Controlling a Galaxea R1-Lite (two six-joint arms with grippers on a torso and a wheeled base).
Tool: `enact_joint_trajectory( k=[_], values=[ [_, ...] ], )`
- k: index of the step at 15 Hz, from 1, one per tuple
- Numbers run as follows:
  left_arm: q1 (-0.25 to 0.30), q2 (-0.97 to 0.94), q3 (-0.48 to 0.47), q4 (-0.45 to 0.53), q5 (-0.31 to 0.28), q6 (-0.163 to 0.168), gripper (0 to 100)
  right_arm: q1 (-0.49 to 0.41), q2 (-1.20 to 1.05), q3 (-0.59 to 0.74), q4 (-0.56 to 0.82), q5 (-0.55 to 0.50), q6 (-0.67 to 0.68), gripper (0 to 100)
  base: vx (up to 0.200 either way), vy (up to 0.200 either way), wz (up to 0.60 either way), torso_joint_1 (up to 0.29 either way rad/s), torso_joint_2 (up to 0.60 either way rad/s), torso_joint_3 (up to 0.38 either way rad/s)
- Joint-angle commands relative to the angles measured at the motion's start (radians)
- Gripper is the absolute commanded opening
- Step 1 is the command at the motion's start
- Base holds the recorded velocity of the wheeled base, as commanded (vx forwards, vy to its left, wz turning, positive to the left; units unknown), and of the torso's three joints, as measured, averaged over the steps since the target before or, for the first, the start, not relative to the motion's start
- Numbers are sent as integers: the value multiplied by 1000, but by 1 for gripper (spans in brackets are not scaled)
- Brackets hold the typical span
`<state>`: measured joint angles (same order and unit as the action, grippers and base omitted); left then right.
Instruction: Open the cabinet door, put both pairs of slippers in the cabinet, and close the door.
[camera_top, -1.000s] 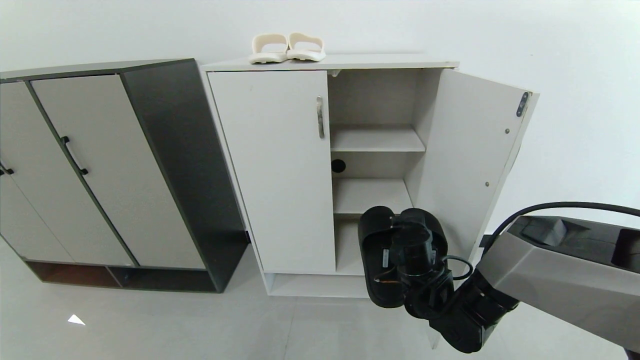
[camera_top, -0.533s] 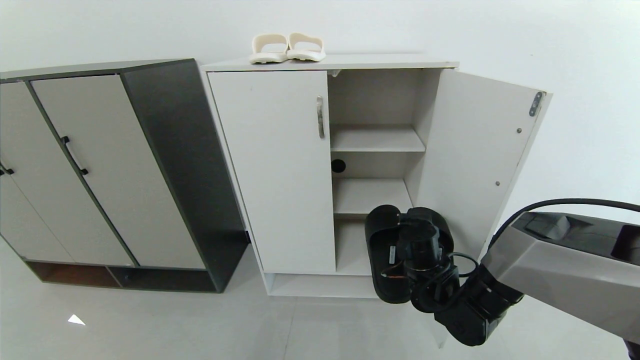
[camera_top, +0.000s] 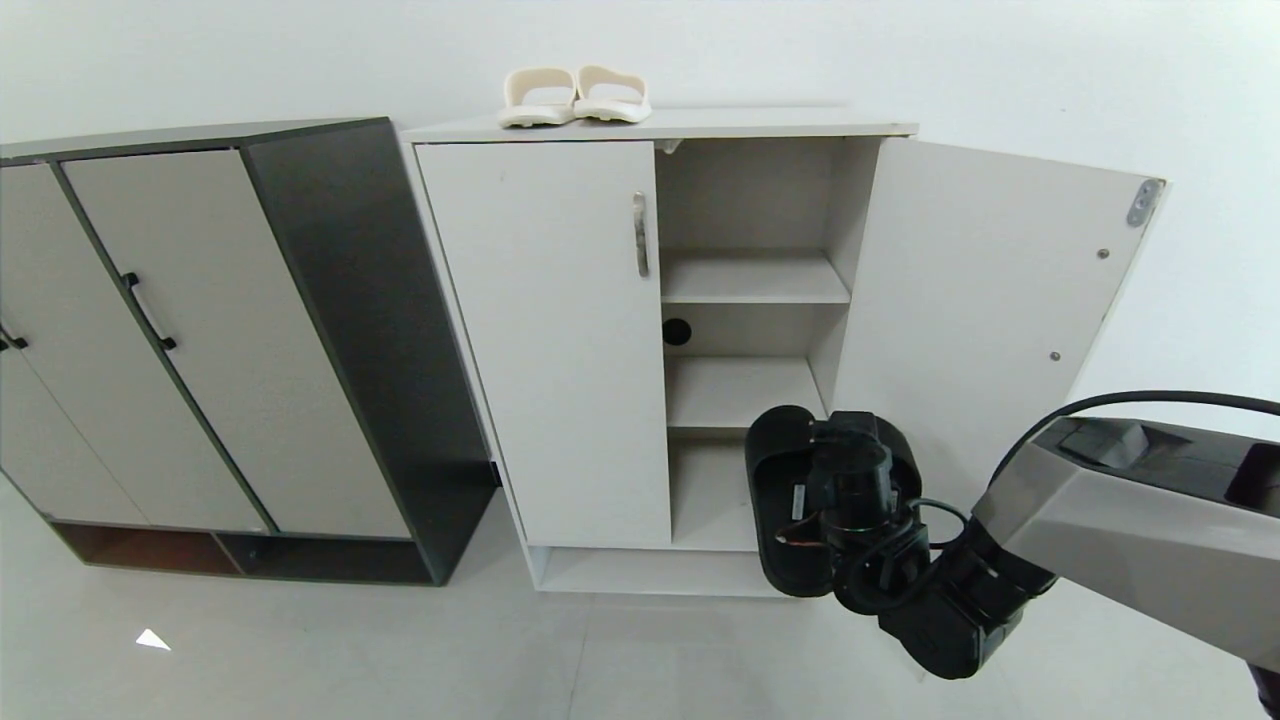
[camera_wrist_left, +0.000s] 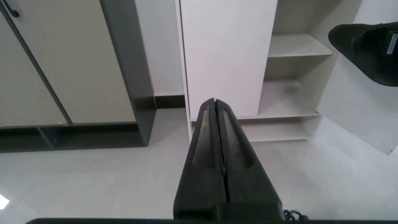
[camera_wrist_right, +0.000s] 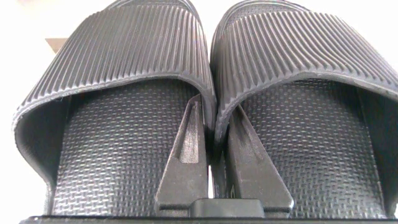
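Before the open lower compartment of the cabinet, right hand pinches the black slippers by their inner edges. Cream slippers sit on the cabinet top; left hand pressed together.

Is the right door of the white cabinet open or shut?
Open. The right door stands swung out wide, and the shelves inside are in plain sight. The left door is shut.
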<state>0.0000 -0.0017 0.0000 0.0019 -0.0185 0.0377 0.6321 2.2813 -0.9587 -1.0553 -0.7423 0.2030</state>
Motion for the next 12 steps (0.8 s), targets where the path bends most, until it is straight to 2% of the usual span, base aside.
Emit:
enact_joint_trajectory(
  k=[1, 6, 8, 12],
  values=[
    [0, 2, 0, 0, 0, -1, 0, -2, -2, -2, 0, 11, 0, 0, 0, 0, 0, 0, 0, 0],
    [0, 2, 0, 0, 0, -5, 0, 77, -46, -26, 46, 89, 0, 0, 0, 0, 0, 0, 0, 0],
    [0, 2, 0, 0, 0, -9, 0, 106, -37, -68, 100, 92, 9, 0, 0, 0, 0, 0, 0, 0],
    [0, 3, 0, 1, 0, -9, 0, 116, -5, -57, 100, 93, 36, 0, 0, 0, 0, 0, 0, 0]
  ],
)
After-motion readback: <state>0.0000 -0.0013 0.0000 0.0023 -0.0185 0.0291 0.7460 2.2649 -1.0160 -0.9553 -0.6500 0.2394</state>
